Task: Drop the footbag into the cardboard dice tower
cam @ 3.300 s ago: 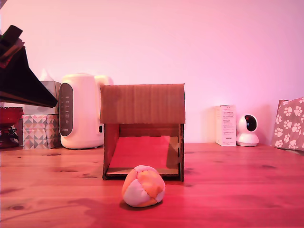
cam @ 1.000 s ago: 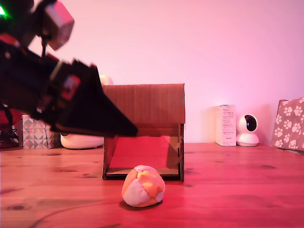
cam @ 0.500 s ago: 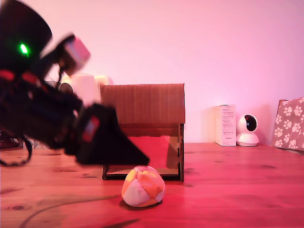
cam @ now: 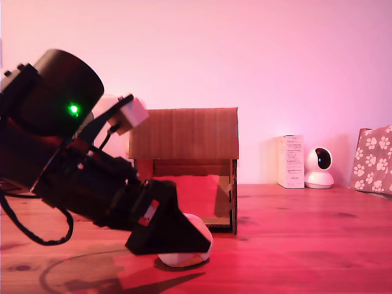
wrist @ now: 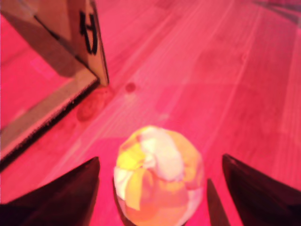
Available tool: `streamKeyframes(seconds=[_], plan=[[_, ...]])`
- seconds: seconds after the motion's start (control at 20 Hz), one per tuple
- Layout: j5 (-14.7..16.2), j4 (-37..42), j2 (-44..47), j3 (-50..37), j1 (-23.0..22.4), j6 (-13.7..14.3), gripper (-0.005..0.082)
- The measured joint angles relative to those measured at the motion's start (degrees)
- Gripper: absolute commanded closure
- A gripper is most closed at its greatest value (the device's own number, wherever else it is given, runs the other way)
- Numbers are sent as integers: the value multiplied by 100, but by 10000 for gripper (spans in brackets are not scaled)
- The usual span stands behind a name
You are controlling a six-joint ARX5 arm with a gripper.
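**Claw astride the footbag, grasp not yet made**

The black gripper point(wrist: 157, 188) is spread wide, with 1 dark finger point(wrist: 66, 193) on each side of the small soft footbag of stitched orange, white and pale yellow panels point(wrist: 160, 181). The wrist view shows a clear strip of table between the ball and each finger, so nothing is gripped. In the exterior view the gripper's wedge-shaped nose point(cam: 177, 236) sits low over the red-lit wooden table point(cam: 306, 245) and hides most of the footbag point(cam: 199, 248), which rests on the table.

The brown corrugated cardboard dice tower with the red sloped ramp inside point(cam: 184, 131) stands just beyond the claw, its low front opening facing the ball. 1 front corner post appears close ahead of the fingers in the wrist view point(wrist: 89, 42).

By my reading, the approach is done and 0 of the handling steps are complete. What is left: closing on the ball, lifting it above the tower's top, and releasing it there. The top opening cannot be seen from these views.
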Motion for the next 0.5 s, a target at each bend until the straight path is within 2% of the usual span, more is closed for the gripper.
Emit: streamKeyframes(seconds=[0.1,0.15,0.3,0.4,0.5], plan=[[-26,-96,24,2,0,0,557],[-48,-155,28,2,0,0,642],[-55,-138,26,9,0,-28,664],[-37,-195,-17,28,0,-160,664],[0,-588,-280,33,0,-256,664]])
